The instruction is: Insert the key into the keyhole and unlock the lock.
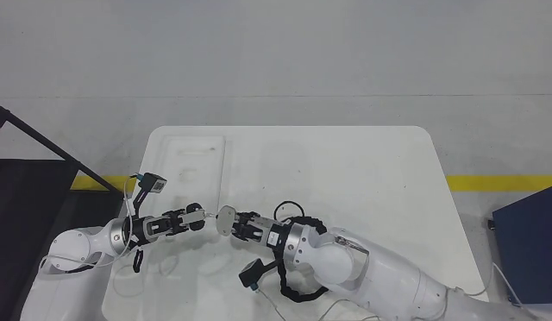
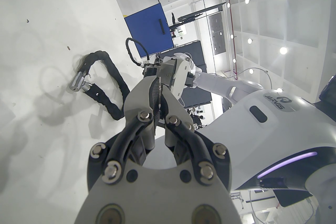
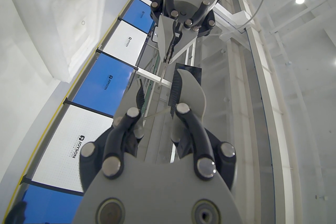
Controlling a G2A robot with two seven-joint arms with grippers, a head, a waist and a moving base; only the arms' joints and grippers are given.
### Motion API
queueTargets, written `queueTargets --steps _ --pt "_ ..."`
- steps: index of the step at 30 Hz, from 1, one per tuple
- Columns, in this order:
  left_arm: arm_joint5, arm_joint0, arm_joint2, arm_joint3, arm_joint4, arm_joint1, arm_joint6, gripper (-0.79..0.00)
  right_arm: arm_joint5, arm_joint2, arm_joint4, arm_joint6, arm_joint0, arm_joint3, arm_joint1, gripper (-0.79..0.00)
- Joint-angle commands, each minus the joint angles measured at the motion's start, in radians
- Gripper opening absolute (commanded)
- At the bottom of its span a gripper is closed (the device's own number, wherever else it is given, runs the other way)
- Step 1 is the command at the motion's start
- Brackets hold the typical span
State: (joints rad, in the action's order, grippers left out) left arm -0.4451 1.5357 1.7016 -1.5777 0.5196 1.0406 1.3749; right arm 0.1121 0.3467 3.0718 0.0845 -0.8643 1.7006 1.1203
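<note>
Black cable lock (image 2: 78,82), one; left pincer (image 2: 159,80) pinches one key (image 3: 163,74); right pincer (image 3: 160,83) spread.

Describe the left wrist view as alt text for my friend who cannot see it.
The left gripper is shut on a thin flat metal key, its tip facing the open right gripper close ahead. Beside them, a black fabric-sleeved cable lock with a shiny silver cylinder lies on the white table.
</note>
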Motion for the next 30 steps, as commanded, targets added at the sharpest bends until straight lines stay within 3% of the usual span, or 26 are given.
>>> queueTargets --steps 1,3,7,30 --pt "0.000 0.000 0.000 0.000 0.000 0.000 0.000 -0.785 -0.001 -0.002 0.000 0.001 0.001 -0.003 0.004 -0.594" --pt "0.000 0.000 0.000 0.000 0.000 0.000 0.000 -0.785 -0.001 -0.003 0.000 0.000 0.001 -0.007 0.008 -0.634" --pt "0.000 0.000 0.000 0.000 0.000 0.000 0.000 -0.785 0.004 -0.003 0.000 -0.001 0.003 -0.013 0.014 -0.785" --pt "0.000 0.000 0.000 0.000 0.000 0.000 0.000 -0.785 0.023 0.033 0.000 -0.013 -0.001 -0.091 0.055 -0.785"
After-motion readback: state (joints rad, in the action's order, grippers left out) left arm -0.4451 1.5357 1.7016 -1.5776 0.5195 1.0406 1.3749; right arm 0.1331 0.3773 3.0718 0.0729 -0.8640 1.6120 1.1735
